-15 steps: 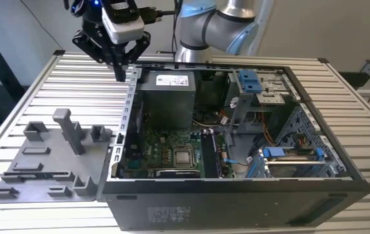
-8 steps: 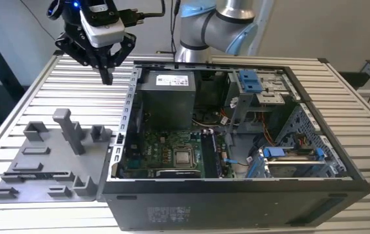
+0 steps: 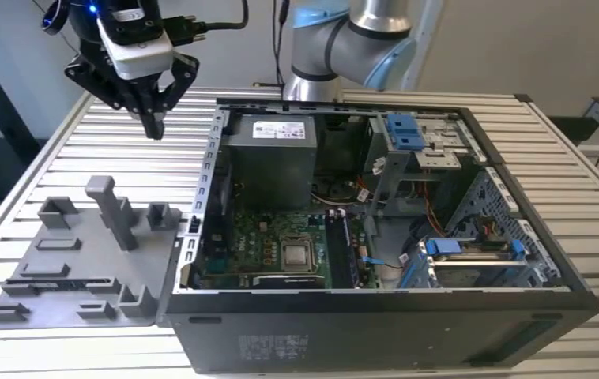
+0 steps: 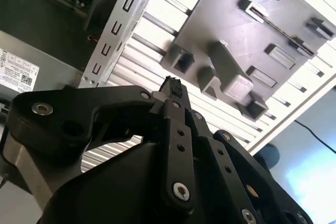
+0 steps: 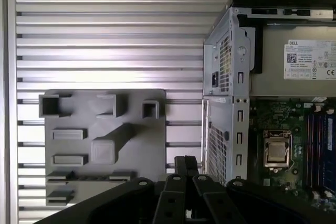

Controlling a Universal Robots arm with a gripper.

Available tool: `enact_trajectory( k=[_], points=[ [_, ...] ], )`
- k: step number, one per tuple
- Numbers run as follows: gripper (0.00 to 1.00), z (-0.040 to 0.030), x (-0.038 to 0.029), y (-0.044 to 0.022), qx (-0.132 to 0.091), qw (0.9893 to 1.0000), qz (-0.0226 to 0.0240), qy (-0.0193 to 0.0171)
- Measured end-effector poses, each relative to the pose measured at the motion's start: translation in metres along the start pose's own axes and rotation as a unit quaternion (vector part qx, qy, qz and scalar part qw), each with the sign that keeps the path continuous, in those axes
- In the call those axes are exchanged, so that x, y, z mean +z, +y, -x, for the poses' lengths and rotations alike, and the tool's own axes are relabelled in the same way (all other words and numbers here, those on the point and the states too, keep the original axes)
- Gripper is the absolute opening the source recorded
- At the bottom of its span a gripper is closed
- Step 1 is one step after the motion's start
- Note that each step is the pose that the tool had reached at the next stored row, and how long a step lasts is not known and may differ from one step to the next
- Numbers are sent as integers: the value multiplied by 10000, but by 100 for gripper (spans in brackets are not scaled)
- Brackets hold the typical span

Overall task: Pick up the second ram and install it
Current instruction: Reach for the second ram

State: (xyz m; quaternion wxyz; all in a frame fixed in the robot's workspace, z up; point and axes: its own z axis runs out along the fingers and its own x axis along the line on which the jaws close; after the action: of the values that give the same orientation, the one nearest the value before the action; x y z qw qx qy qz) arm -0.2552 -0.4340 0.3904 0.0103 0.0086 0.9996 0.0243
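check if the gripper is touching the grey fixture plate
Apart. In the exterior view the gripper hangs above the slatted table, bare slats showing between it and the grey fixture plate.

Exterior view: raised, off the arm, looking down on slatted table point(image 3: 88, 150); open computer case point(image 3: 384, 335) centre, grey fixture plate point(image 3: 99, 260) at the exterior view's left. First wrist view: high, straight down past gripper point(image 5: 186, 163). Second wrist view: close behind gripper linkage, oblique. All three share plate and case wall
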Motion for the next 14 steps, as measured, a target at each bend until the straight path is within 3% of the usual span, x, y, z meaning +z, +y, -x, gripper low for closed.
enact_trajectory(
  k=[7, 14],
  points=[
    [11, -212, -2, -5, -3, 10000, 0, 0],
    [11, -472, 0, -10, -3, 10000, 0, 0]
  ],
)
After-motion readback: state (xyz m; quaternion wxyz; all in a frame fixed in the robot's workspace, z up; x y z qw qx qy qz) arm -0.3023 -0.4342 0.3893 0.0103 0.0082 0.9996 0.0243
